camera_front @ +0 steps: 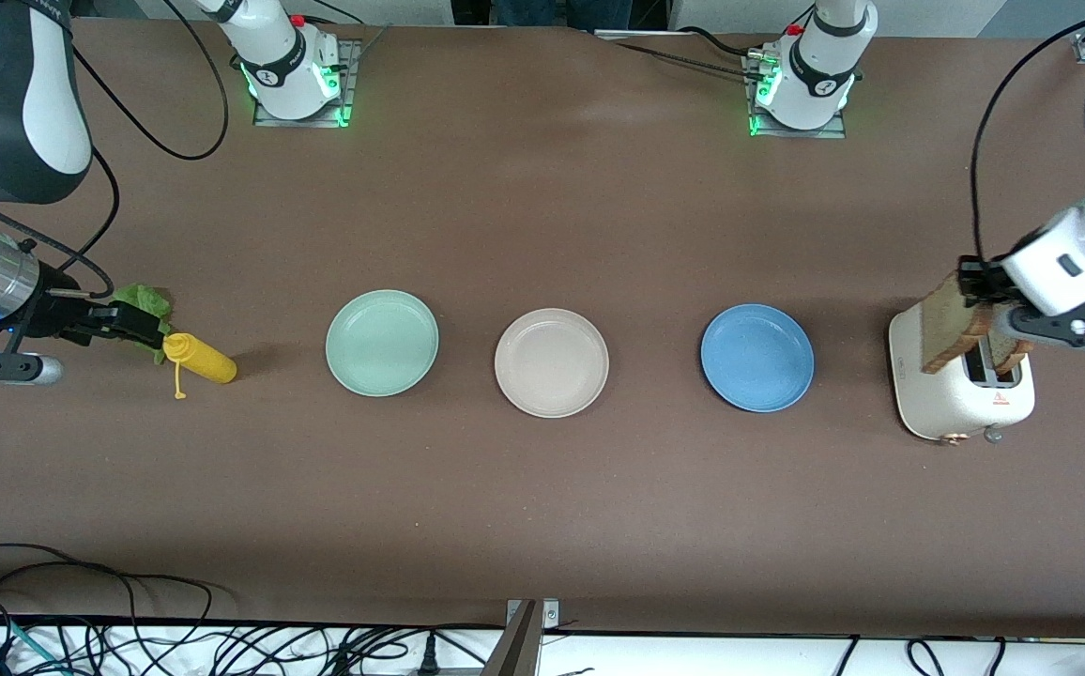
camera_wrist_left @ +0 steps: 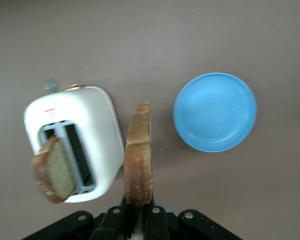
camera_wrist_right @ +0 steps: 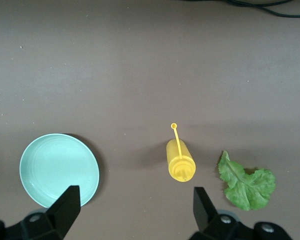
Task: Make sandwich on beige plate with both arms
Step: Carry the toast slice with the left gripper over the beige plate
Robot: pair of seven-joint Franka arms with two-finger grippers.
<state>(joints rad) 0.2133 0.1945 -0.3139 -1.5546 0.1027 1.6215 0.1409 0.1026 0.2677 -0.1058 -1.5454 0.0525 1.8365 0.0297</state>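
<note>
Sandwich-making is only just starting: the beige plate (camera_front: 551, 362) is sitting bare in the middle of the table, between a mint-green plate (camera_front: 381, 342) and a blue plate (camera_front: 756, 357), with nothing on any of them. At the left arm's end of the table, the left gripper (camera_front: 974, 282) is pinching one bread slice (camera_wrist_left: 138, 160) by its crust, fingers closed tight on it, and holding it up just above the white toaster (camera_front: 960, 394). A second bread slice (camera_wrist_left: 52, 170) is sitting in a toaster slot, poking out. At the right arm's end, the right gripper (camera_wrist_right: 135, 205) is hanging spread wide and empty over the yellow squeeze bottle (camera_wrist_right: 180, 161), with the lettuce leaf (camera_wrist_right: 247, 182) lying just beside that bottle. By my reading, everything is remaining to be done: carrying this slice to the beige plate, laying the lettuce on it, then topping it with the other slice.
</note>
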